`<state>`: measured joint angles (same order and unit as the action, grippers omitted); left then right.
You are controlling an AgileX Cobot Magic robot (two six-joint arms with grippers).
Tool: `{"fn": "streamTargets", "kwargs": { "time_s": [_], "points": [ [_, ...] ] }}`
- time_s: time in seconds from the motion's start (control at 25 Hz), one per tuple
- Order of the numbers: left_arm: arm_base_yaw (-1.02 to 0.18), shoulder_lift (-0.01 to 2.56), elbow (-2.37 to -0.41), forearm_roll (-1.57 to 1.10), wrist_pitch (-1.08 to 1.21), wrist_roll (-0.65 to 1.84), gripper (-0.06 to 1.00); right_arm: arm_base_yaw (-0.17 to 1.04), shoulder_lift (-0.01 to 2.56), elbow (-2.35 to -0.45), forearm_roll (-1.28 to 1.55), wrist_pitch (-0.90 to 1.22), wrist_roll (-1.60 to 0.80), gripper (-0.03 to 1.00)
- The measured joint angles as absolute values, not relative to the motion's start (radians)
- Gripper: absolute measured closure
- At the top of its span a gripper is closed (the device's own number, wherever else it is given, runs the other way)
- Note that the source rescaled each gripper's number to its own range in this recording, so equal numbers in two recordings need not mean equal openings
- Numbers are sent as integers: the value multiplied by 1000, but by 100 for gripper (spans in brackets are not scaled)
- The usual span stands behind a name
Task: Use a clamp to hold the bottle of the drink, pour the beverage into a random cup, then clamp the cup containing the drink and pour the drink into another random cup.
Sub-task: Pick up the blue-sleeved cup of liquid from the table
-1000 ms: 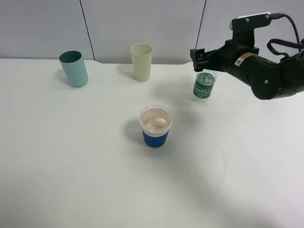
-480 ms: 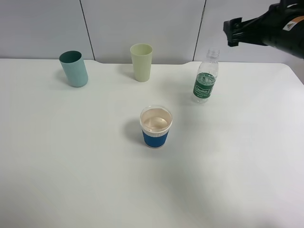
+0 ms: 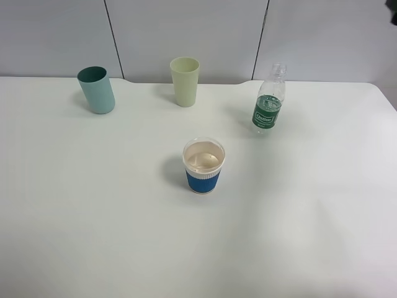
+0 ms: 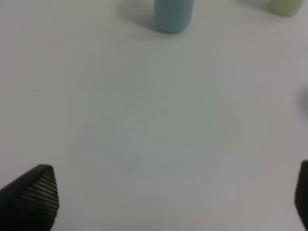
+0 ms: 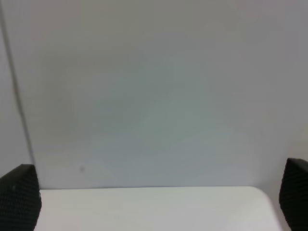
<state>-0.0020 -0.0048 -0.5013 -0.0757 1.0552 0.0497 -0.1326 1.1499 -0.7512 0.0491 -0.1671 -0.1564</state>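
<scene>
Inspector: Status of left gripper (image 4: 166, 197)?

Technician: Jaws spread wide, ribbed black tips at opposite sides of left wrist view. Nothing held. Hovering above bare white table (image 3: 93, 217); out of sight in exterior high view.

Inspector: Items on table, left to right?

Technician: Far left, back row: teal tumbler (image 3: 96, 90), standing, mouth up. Next, back row, left of centre: pale yellow-green tumbler (image 3: 185, 81), upright, well apart from teal tumbler. Nearer camera, around centre: blue-sleeved paper cup (image 3: 203, 166), upright, white rim band on top, glossy sheen of clear beverage (image 3: 203, 160) inside. Right of centre, back row: bottle (image 3: 268, 107), upright, uncapped, green label facing camera, well apart from paper cup and both tumblers. All four items standing separately.

Inspector: Status of right gripper (image 5: 158, 195)?

Technician: Jaws spread wide as well. Nothing held. Raised off table, facing grey wall panel (image 5: 154, 96), with far table edge in sight ahead. Only dark sliver of right arm (image 3: 394, 12) visible at top right corner of exterior high view, well apart from bottle.
</scene>
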Motion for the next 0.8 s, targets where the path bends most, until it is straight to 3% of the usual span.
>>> {"fn": "streamTargets", "kwargs": {
  "time_s": [0.16,0.36,0.8],
  "points": [
    [-2,-5,-501,-76,1055,50,-6,-214,1033,-751,8,-79,-99,-2],
    [-2,-5,-501,-76,1055,50,-6,-230,873,-751,0,63,-59,-2],
    [-2,-5,-501,-76,1055,50,-6,-230,525,-748,-29,610,-52,-3]
  ]
}}
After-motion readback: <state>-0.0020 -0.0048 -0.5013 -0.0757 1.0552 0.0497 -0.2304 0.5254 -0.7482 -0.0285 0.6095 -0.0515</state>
